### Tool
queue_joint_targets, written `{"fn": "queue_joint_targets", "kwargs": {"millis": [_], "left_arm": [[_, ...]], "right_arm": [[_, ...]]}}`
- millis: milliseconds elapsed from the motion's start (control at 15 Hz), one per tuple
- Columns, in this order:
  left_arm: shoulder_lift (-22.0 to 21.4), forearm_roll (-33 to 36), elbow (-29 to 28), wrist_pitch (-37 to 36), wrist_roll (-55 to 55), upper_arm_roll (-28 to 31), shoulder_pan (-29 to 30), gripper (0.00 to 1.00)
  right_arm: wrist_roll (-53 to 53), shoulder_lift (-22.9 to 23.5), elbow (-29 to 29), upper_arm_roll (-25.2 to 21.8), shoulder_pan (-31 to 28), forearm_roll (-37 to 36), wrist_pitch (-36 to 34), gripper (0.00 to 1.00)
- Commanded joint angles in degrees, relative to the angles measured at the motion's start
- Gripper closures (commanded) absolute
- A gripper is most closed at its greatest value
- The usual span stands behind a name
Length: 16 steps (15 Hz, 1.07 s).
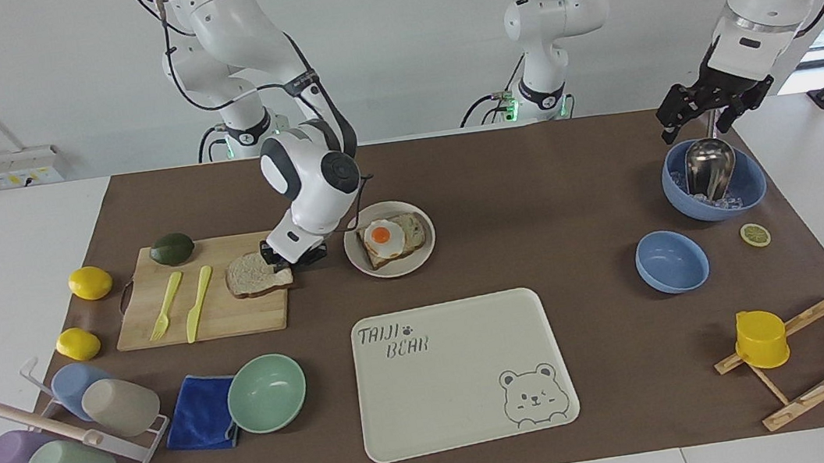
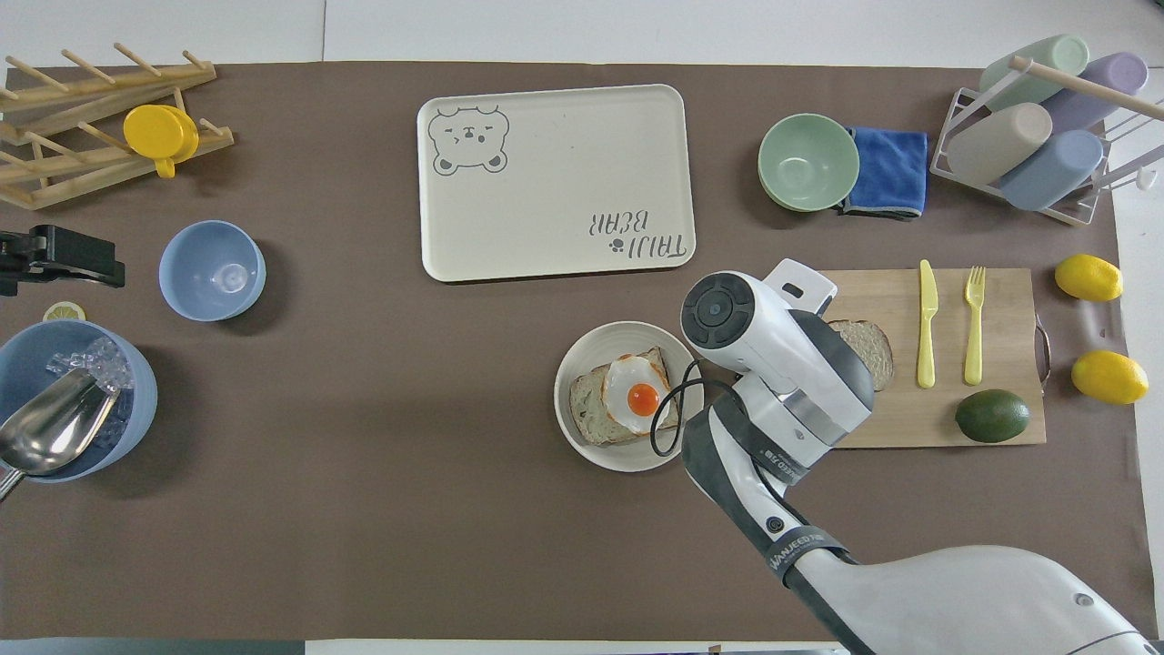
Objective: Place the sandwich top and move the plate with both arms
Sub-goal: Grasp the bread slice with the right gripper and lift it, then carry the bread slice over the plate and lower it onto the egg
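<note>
The sandwich top (image 1: 254, 274), a pale bread slice with a brown crust, lies on the wooden cutting board (image 1: 234, 316). My right gripper (image 1: 284, 261) is down at the slice's plate-side edge and shut on it. In the overhead view the right wrist covers that gripper and half of the sandwich top (image 2: 871, 344). The round beige plate (image 1: 393, 270) sits just beside the board and carries a toast slice with a fried egg (image 1: 382, 237); from above my right arm and its cable hide a little of the plate's edge. My left gripper (image 1: 708, 110) waits open high up near the blue ice bowl (image 1: 749, 191).
A yellow knife and fork (image 1: 160, 328) and an avocado (image 1: 171, 248) share the board. The cream bear tray (image 1: 470, 382) lies farther from the robots than the plate. A mint bowl (image 1: 266, 392), a blue cloth, a cup rack and two lemons stand toward the right arm's end.
</note>
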Motion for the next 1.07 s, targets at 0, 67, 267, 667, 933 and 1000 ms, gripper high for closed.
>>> {"fn": "queue_joint_targets", "kwargs": {"millis": [0,67,267,667,933,1000], "left_arm": [[-2.0,0.7,-2.2,0.0,-0.1,0.2,0.0,0.00],[-2.0,0.7,-2.2,0.0,-0.1,0.2,0.0,0.00],[-2.1,0.7,-2.5,0.1,-0.3,0.2,0.0,0.00],[-2.4,0.7,-3.1,0.4,-0.3,0.2,0.1,0.00],[-2.5,0.7,-3.6,0.6,-0.3,0.2,1.7,0.00],[-2.5,0.6,-3.6,0.4,-0.3,0.3,1.9,0.00]], "right_arm": [[-2.6,0.4,3.4,0.0,-0.3,-1.5,-3.1,1.00],[-3.2,0.5,4.8,0.3,-0.2,-1.5,-4.6,1.00],[-3.5,2.4,13.1,3.4,0.3,-0.6,-12.6,1.00],[-1.5,8.9,33.6,10.2,3.9,6.4,-26.7,1.00],[6.4,9.0,30.9,10.2,6.1,14.5,-18.5,1.00],[6.5,8.5,28.9,10.2,6.2,14.5,-16.8,1.00]]}}
